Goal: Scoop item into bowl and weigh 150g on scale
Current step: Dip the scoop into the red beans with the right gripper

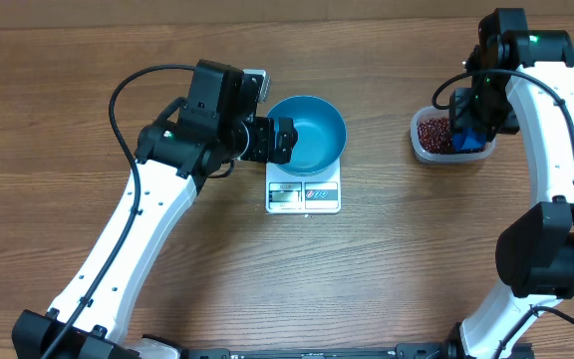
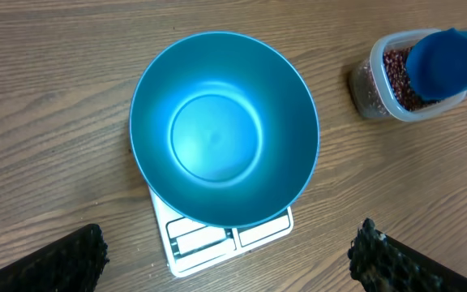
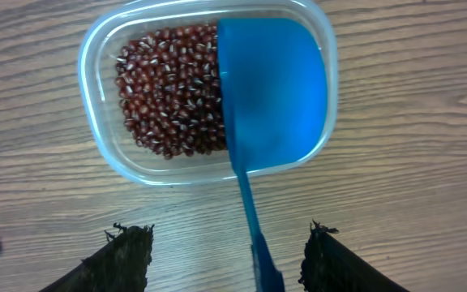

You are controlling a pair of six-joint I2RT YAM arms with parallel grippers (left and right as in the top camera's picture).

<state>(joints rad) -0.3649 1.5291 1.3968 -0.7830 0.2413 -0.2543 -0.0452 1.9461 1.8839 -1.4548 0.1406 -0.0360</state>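
Observation:
The blue bowl [image 1: 307, 133] [image 2: 224, 128] is empty and sits on the white scale [image 1: 303, 195] [image 2: 217, 239]. My left gripper [image 1: 285, 140] [image 2: 229, 255] hovers at the bowl's left rim, wide open and holding nothing. The red-brown beans [image 1: 432, 134] [image 3: 173, 89] lie in a clear tub [image 1: 427, 152] [image 3: 96, 138] at the right. A blue scoop [image 1: 469, 140] [image 3: 274, 89] rests in the tub's right half, covering part of the beans. My right gripper [image 1: 463, 115] [image 3: 229, 247] is open above the scoop's handle [image 3: 254, 227], which runs between the fingers with a gap on each side.
The wooden table [image 1: 387, 269] carries only the scale with the bowl and the tub. The left arm slants in from the lower left. The right arm stands along the right edge.

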